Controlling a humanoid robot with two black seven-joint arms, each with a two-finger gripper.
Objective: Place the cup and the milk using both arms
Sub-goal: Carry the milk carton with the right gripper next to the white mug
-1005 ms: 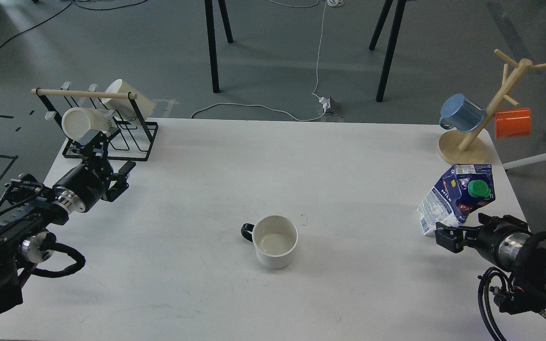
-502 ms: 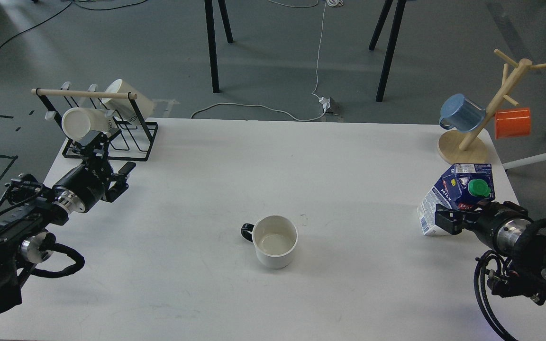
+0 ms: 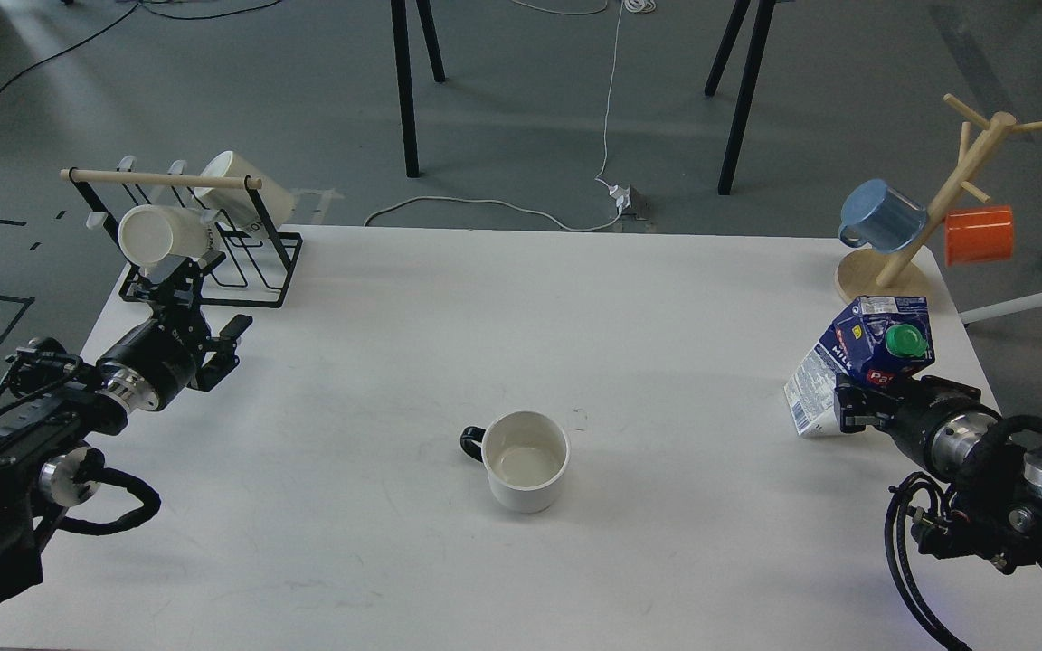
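White cup (image 3: 526,460) stands mid-surface. Right tool (image 3: 849,410) meets the tilted milk (image 3: 851,363), left tool (image 3: 165,276) nears a rack; the right is closing, the left is wide open.

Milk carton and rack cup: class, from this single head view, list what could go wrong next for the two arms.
1. The milk carton leans near the table's right edge, with the right pincer at its base; a push rather than a clean grip may tip it or slide it off.
2. The left pincer is at the cup in the wire rack; it may snag the wires or drag the rack.
3. The mug tree stands just behind the carton, so lifting could knock it.
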